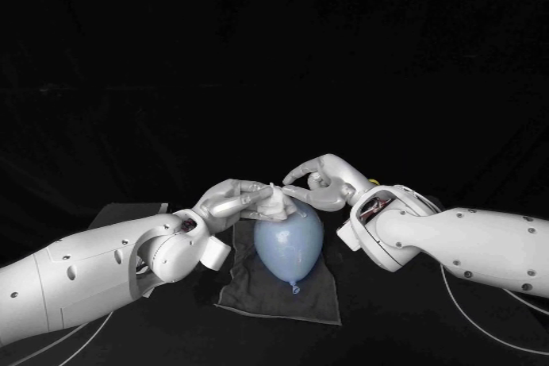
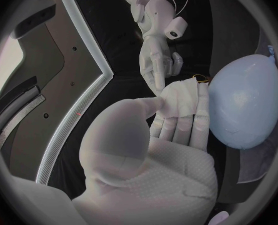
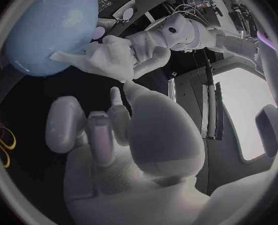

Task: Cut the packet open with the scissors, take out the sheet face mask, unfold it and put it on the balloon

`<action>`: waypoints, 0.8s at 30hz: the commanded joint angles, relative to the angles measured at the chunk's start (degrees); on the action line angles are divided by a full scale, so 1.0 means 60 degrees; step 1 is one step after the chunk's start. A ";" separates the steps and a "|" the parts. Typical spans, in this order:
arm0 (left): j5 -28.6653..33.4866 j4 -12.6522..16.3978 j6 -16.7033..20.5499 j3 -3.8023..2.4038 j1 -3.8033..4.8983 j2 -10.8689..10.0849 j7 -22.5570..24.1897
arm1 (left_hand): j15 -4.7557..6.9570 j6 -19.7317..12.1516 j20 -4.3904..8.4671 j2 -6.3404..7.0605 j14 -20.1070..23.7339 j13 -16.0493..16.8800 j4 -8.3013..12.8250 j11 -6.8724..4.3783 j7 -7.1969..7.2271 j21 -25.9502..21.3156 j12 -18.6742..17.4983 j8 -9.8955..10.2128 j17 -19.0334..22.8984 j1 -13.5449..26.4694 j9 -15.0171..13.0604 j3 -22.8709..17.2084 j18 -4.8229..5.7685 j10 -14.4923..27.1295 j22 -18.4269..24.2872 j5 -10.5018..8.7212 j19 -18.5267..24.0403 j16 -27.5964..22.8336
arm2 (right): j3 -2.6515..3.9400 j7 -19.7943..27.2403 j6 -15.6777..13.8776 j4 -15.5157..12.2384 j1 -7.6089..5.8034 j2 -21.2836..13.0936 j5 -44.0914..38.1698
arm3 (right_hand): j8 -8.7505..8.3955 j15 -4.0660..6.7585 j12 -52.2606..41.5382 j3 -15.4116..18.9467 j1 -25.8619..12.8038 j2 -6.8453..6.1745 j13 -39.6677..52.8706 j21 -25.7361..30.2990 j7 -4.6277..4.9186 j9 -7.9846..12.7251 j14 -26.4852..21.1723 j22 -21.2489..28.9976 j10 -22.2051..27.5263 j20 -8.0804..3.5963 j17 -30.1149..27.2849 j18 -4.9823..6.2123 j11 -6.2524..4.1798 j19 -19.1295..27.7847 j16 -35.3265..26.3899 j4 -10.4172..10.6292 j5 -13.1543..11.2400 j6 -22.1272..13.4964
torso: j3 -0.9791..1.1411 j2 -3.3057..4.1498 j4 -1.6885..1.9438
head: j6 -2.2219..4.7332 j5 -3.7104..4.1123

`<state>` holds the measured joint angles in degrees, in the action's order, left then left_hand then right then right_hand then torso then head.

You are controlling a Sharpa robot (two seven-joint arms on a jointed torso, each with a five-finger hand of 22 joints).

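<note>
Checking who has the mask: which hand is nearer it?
Left. The left hand holds the sheet mask by the balloon; the right hand is just beside it.

- The balloon's (image 1: 289, 239) wide end is partly hidden under the crumpled sheet mask (image 1: 270, 201) and the left hand (image 1: 235, 199).
- Whether the right hand (image 1: 320, 182) touches the sheet mask cannot be told.
- The scissors (image 3: 6, 144) are cut off at the circle's rim, past their yellow handles.
</note>
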<state>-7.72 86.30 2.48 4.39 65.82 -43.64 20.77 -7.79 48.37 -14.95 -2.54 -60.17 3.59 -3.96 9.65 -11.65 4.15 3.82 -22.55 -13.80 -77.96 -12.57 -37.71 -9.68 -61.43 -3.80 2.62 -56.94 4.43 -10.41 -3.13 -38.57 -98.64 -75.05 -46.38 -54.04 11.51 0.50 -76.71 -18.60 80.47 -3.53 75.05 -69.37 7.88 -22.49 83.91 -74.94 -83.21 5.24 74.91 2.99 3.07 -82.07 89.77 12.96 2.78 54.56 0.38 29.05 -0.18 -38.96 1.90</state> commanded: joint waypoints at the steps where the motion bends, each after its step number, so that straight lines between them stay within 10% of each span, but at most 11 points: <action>1: -0.0717 0.0068 -0.0096 -0.0018 0.0009 -0.0015 0.0387 | 0.0003 -0.0019 -0.0034 -0.0049 0.0069 -0.0003 -0.0044 -0.0006 -0.0054 -0.0004 -0.0030 -0.0043 -0.0013 -0.0068 -0.0011 -0.0022 -0.0150 0.0066 -0.0003 0.0027 0.0041 -0.0023 | 0.0008 -0.0128 0.0114 0.0056 -0.0007 0.0126 0.0565 | -0.0077 0.0057 -0.0041 0.0031 -0.0051 -0.0104 0.1088 0.0024 0.0023 0.0022 0.1014 -0.1623 -0.0044 -0.0013 0.2514 0.0158 0.0013 -0.0076 0.0038 0.0048 0.0024 0.0056 | 0.0005 -0.0013 -0.0011 | -0.0002 -0.0022; 24: -0.1247 0.0034 0.0195 -0.0022 0.0009 -0.0062 0.0433 | -0.0003 -0.0037 -0.0041 -0.0100 0.0094 -0.0003 -0.0049 -0.0010 -0.0005 -0.0008 -0.0031 -0.0061 -0.0020 -0.0121 -0.0033 -0.0035 -0.0151 0.0095 -0.0003 0.0026 0.0058 -0.0029 | 0.0009 -0.0242 0.0604 -0.0367 0.0003 -0.0065 0.0751 | 0.0045 0.0141 -0.0121 0.0101 -0.0407 0.0025 0.1132 0.0009 -0.0129 0.0016 0.1014 -0.1631 -0.0071 -0.0070 0.2514 0.0158 -0.0101 -0.0094 0.0038 0.0312 0.0024 0.0514 | 0.0013 -0.0017 -0.0024 | -0.0002 -0.0034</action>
<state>-14.61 86.44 2.94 4.36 65.80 -44.08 22.15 -7.81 48.26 -14.95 -2.92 -60.19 3.60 -4.12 9.43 -11.56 4.15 3.82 -22.75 -13.84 -78.34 -12.66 -37.87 -9.68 -61.21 -3.80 2.57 -56.93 4.43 -10.37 -4.29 -36.86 -100.53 -75.06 -46.70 -49.54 11.73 1.04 -77.32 -17.94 78.37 -3.33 74.99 -69.34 7.17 -22.36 84.03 -74.90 -83.51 4.94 74.90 2.98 2.75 -82.37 89.80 14.55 2.78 57.32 0.46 28.95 -0.31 -38.96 1.63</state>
